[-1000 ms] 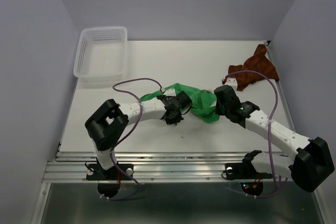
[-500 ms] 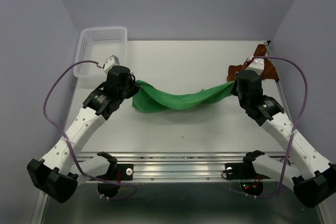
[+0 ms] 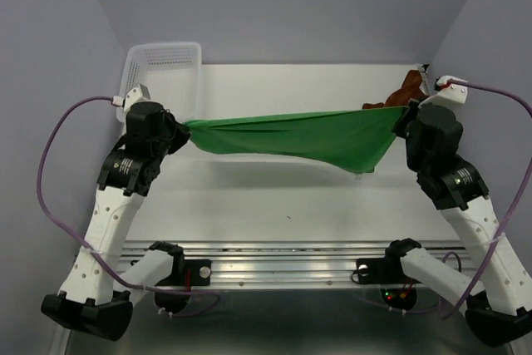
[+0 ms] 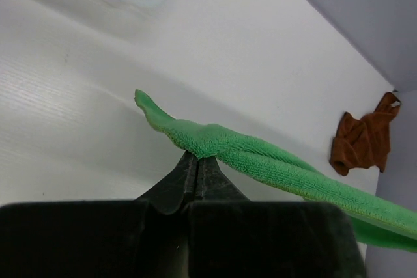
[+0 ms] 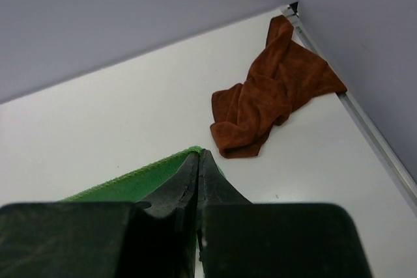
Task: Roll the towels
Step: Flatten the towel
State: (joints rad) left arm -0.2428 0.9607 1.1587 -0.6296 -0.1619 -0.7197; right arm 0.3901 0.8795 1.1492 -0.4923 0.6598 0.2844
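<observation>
Green towel (image 3: 291,132) taut between left pincer (image 3: 184,127) and right pincer (image 3: 397,120), both clenched on corners

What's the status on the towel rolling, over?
Left gripper shut on green towel; right gripper shut on its other end. Towel stretched above table, unrolled. Brown towel crumpled, far right corner.

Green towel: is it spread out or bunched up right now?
Spread out: the green towel is stretched wide between the left claw and the right claw, each shut on one end.
</observation>
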